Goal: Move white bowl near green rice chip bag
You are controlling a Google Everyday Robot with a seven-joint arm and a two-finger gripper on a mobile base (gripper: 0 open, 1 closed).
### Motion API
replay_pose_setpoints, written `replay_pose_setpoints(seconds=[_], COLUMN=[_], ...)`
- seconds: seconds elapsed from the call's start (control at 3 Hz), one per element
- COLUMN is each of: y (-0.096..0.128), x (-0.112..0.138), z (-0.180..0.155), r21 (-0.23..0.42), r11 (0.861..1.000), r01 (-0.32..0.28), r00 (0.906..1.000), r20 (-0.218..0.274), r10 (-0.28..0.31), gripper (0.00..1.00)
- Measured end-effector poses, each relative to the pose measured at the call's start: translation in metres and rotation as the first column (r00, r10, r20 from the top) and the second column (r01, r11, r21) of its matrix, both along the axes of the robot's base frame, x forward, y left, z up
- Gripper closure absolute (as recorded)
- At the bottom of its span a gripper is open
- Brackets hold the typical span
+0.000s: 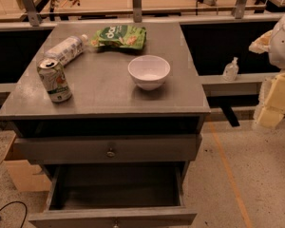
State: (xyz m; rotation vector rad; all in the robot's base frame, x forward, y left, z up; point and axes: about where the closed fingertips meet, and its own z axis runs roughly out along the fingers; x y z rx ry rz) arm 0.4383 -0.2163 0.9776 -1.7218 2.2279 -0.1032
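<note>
**White bowl** (149, 71): one counted. Round, plain, with glossy smooth sides narrowing to a small foot. It is set upright on the right half of the surface (109, 96), about midway front to back.

**Green rice chip bag** (119, 37): one counted. A flat, crinkled pouch with white lettering and pale chip pictures. It is laid at the back of the surface, behind the bowl and slightly to its left. The two are near but apart, with a strip of bare surface between them.

**Can** (54, 80): one counted. Green and white with a metal top, stood upright at the left front, well apart from the bowl.

**Bottle** (66, 49): one counted. Clear plastic with a white cap, laid on its side at the left back. The cap end is just beside the bag's left edge; contact cannot be told.

**Surface:** grey, matte and flat, the rectangular top of a cabinet. Two drawers are counted beneath it. The upper drawer (109, 148) is shut and has a small round knob. The lower drawer (116, 194) is pulled open, and its inside is dark.

**Gripper** (274, 99): pale yellowish and blocky, seen at the right edge of the view. It is beyond the surface's right side and well apart from the bowl. Nothing on the surface is touched by it. It is released.

**Farther out:**
- One small clear pump bottle (231, 70) is stood on a grey ledge to the right.
- One cardboard box (21, 172) is on the floor at the left.
- One black cable (9, 209) is noted at the lower left.
- The floor (256, 184) is speckled and crossed by an orange line.
</note>
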Motion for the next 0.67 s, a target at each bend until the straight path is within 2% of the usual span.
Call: replay_pose_setpoints(seconds=[0.33,0.67], y=[0.0,0.0048], x=[0.0,0.0067], z=[0.0001,0.0037], r21=[0.0,0.013], r11=[1.0,1.0], r01=[0.0,0.024], r00=[1.0,0.9985], r20=[0.0,0.048], r10=[0.0,-0.025], gripper=[0.0,0.0])
